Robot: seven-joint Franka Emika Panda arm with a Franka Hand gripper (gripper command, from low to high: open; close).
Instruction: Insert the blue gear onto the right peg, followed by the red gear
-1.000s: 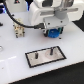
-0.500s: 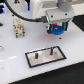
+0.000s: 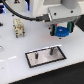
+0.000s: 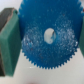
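My gripper (image 3: 61, 28) is shut on the blue gear (image 3: 63, 32) and holds it in the air. It is above and to the exterior view's right of the grey, black-edged plate (image 3: 45, 60). The right peg (image 3: 51, 50) and its left twin (image 3: 36, 54) stand bare on the plate. In the wrist view the blue gear (image 4: 42, 47) fills most of the picture, flat on, with its centre hole open. My gripper's teal finger pad sits against the gear's edge. The red gear is only partly in view.
A beige fixture with dark parts (image 3: 18, 25) stands on the white table (image 3: 15, 55) at the exterior view's left. A black cable (image 3: 30, 17) runs behind it towards the arm.
The gripper has carried the blue gear towards the exterior view's right and a little lower. The plate and pegs have not moved.
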